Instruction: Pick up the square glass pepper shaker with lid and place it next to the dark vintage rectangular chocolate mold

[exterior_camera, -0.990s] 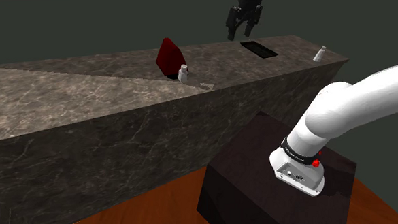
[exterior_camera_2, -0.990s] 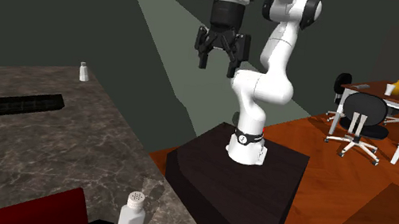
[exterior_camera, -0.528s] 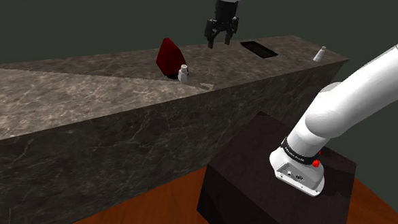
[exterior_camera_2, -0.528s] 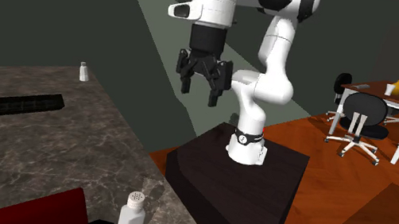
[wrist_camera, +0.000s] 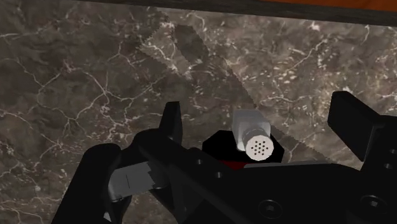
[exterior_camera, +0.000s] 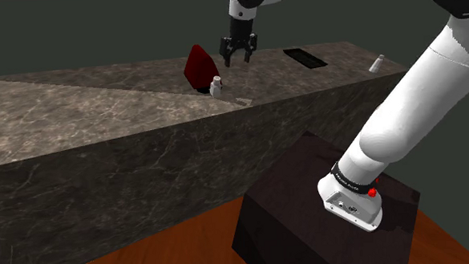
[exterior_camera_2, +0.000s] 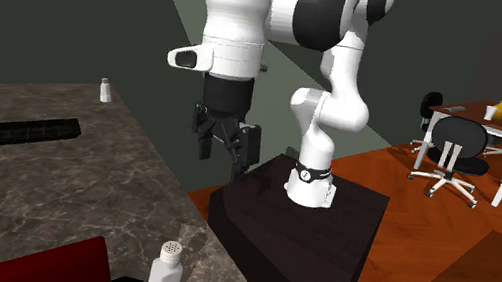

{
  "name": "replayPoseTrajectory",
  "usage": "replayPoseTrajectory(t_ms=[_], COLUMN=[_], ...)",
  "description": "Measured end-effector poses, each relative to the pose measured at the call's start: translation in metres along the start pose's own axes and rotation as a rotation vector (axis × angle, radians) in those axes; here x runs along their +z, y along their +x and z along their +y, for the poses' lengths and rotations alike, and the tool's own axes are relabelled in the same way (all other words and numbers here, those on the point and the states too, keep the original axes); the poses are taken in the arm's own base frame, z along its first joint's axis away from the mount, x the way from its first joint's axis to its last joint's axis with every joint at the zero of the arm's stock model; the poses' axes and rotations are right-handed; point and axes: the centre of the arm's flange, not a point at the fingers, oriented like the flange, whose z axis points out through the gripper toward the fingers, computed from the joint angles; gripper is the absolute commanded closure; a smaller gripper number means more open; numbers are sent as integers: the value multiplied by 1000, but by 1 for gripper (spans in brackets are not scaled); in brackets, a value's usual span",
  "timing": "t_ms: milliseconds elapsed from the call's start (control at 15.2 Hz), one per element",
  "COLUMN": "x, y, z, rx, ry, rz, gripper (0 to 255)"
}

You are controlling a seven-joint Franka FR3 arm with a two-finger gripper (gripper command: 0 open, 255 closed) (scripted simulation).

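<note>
Marbled counter (exterior_camera: 104,116) crossed the shoulder view. On it a red wedge (exterior_camera: 199,66) stood just behind the white shaker (exterior_camera: 216,87). Above the shaker the gripper (exterior_camera: 238,60) hung, fingers spread wide, holding nothing. Farther right, well apart, lay the dark mold (exterior_camera: 305,58).

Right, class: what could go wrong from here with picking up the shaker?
1. The shaker stands right beside the red block; a finger of the open claw might strike the block.
2. The shaker stands close to the edge of the counter, so a nudge could tip it off.
</note>
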Motion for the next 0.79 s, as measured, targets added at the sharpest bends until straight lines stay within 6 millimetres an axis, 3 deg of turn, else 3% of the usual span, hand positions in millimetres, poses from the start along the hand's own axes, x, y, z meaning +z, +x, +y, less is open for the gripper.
replayPoseTrajectory(t_ms=[660, 792], x=[83, 98], y=[109, 122], z=[-24, -26], rx=[51, 58], ry=[-4, -5], rz=[-34, -39], gripper=[0, 0])
